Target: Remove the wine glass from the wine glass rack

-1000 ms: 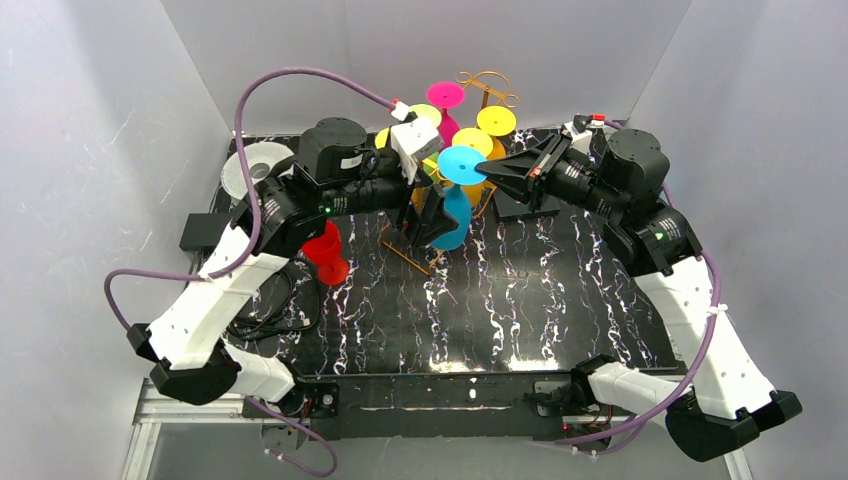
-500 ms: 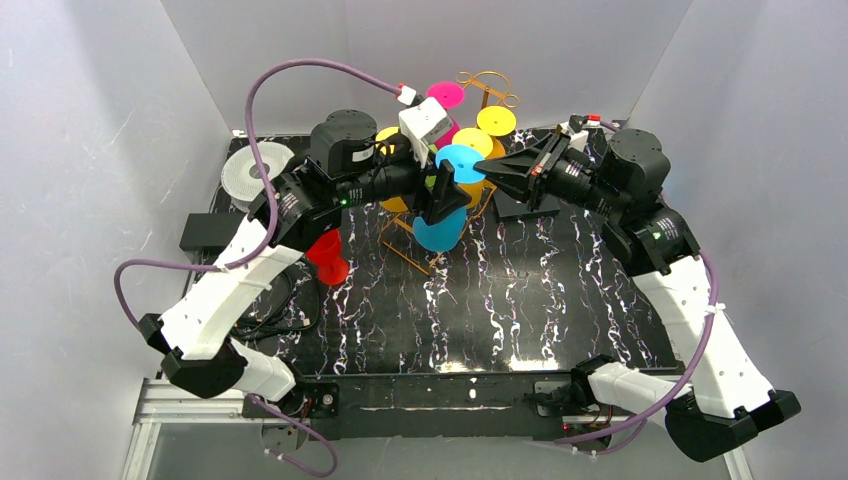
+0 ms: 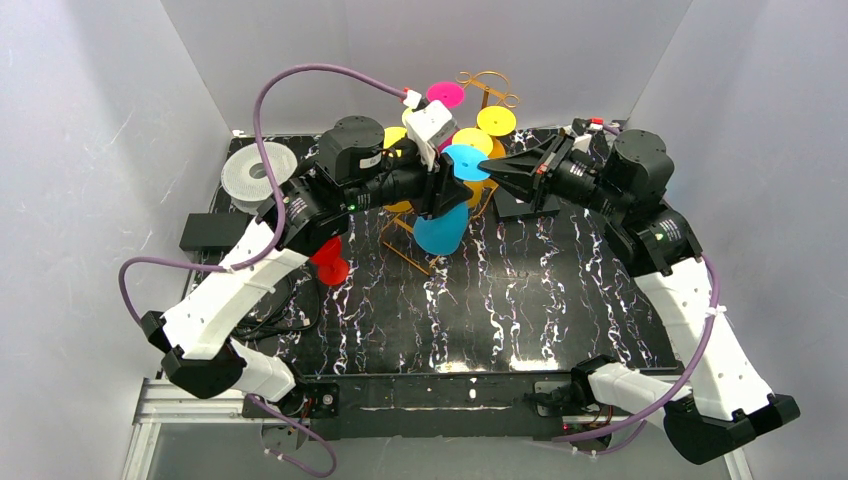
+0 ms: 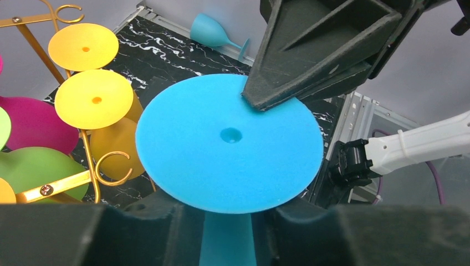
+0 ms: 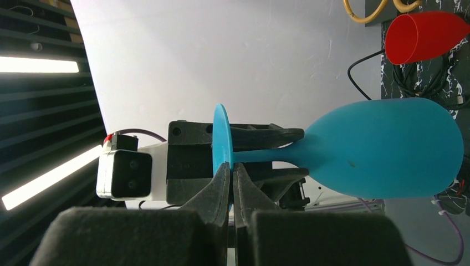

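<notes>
Grips the blue wine glass [image 3: 440,232] by its stem in the left gripper [image 4: 227,221], bowl down, foot up. Pinches the foot's rim tight in the right gripper [image 5: 231,172]. Hangs seemingly just clear of the wine glass rack [image 4: 66,183] behind, beside other glasses [image 3: 496,120] hanging there.
</notes>
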Robot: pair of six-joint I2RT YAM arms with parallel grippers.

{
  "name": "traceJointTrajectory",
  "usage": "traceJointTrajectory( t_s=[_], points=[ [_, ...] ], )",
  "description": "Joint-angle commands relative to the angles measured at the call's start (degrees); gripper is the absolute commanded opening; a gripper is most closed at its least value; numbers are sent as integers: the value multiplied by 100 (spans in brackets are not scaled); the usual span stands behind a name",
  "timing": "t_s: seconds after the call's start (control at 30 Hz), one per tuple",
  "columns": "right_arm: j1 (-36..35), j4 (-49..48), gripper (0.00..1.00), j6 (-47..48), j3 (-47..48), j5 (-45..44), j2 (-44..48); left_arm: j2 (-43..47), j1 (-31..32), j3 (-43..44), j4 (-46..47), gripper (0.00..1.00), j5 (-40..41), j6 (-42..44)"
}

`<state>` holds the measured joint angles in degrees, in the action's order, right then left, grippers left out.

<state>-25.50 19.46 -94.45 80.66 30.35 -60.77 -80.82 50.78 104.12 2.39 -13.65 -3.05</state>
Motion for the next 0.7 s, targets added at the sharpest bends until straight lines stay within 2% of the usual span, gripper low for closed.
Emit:
traceJointTrajectory(
  t_s=[0.0,0.17,0.43,0.67],
  points=[
    [27,-292,1,-164,-14,382,146,257,119,-92,588,22,237,-157],
    [78,-263,1,-204,-62,477,204,261,269,-33,590,0,554,-170],
    [80,-488,3,-133,-416,531,350,324,592,80,345,0,939,-206],
    [119,-537,45,99,-496,645,355,416,722,-28,403,0,1285,-233]
  ],
)
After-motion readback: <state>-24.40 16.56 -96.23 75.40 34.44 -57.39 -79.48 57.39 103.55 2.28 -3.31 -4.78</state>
